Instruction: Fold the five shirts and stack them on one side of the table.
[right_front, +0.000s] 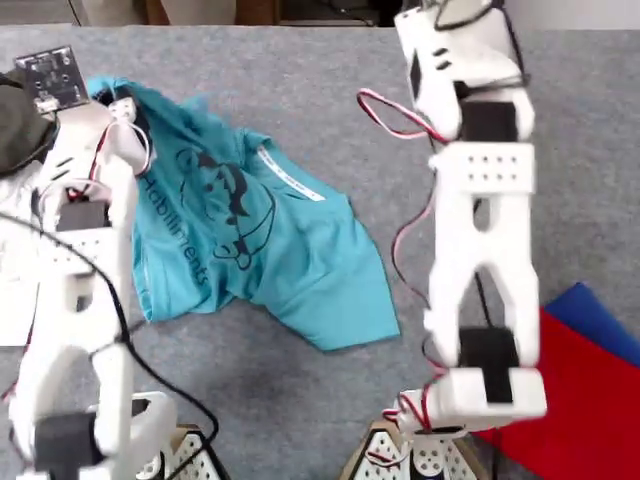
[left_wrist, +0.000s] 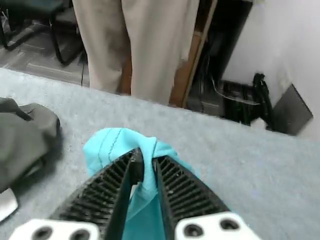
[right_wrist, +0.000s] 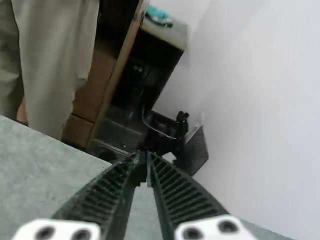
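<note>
Left pincer (left_wrist: 145, 161) is clamped tight on a pinch of the teal shirt (left_wrist: 112, 145). The rest of it sprawls rumpled over the counter (right_front: 300, 400), away from that pincer toward the right arm. Right pincer (right_wrist: 145, 159) is closed on nothing, up off the counter. Early days imo: teal isn't folded at all. Red cloth (right_front: 585, 410) and blue cloth (right_front: 600, 310) by the right arm's base might be a finished stack. A dark grey heap (left_wrist: 22, 135) just beside the left pincer looks unfolded.

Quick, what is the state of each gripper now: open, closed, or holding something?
Left gripper: closed on a fold of the teal shirt.
Right gripper: closed, holding nothing.
</note>
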